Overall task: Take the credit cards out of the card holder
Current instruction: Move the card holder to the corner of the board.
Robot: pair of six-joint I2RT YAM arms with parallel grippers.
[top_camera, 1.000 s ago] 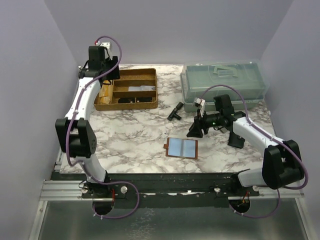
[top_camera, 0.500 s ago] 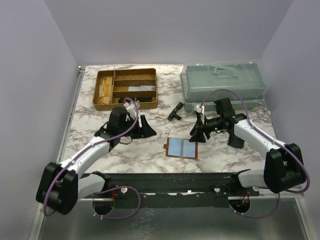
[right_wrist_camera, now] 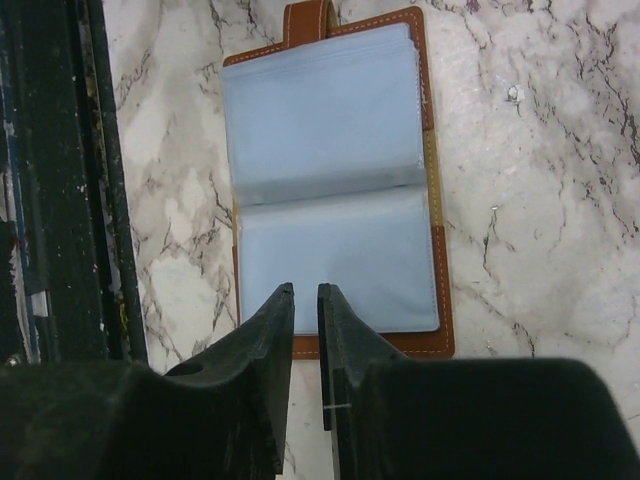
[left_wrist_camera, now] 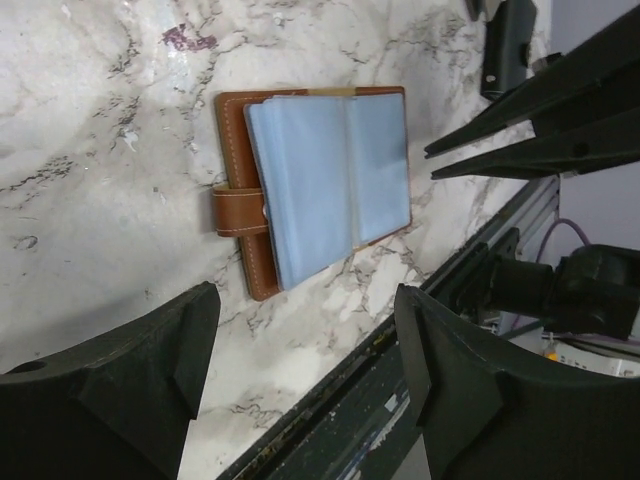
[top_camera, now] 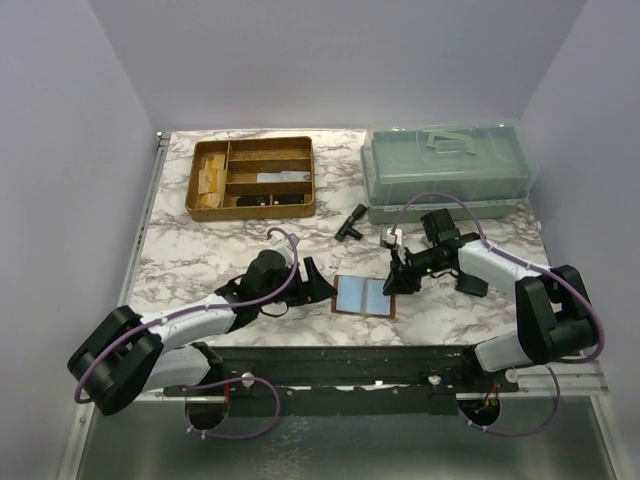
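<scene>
The reddish-brown card holder (top_camera: 364, 296) lies open on the marble table, near the front edge. Its light blue inner pages (right_wrist_camera: 325, 180) face up, and its strap (left_wrist_camera: 238, 210) points left. The holder's thin yellow spine peeks out beside the pages; the credit cards inside are hidden. Tan cards (top_camera: 208, 172) lie in the tray's left compartment. My left gripper (top_camera: 312, 283) is low and just left of the holder, wide open and empty (left_wrist_camera: 305, 345). My right gripper (top_camera: 393, 283) hovers at the holder's right edge. Its jaws are narrowed to a thin empty slit (right_wrist_camera: 305, 295).
The gold-brown divided tray (top_camera: 250, 212) stands at the back left. A clear lidded box (top_camera: 445, 165) is at the back right. A small black part (top_camera: 351, 222) lies behind the holder and a black pouch (top_camera: 472, 281) sits under the right arm. The metal rail (top_camera: 350, 360) runs along the near edge.
My left arm swung from the tray down to the holder's left side and opened wider. My right gripper dropped to the holder's right edge and its jaws narrowed to a slit.
</scene>
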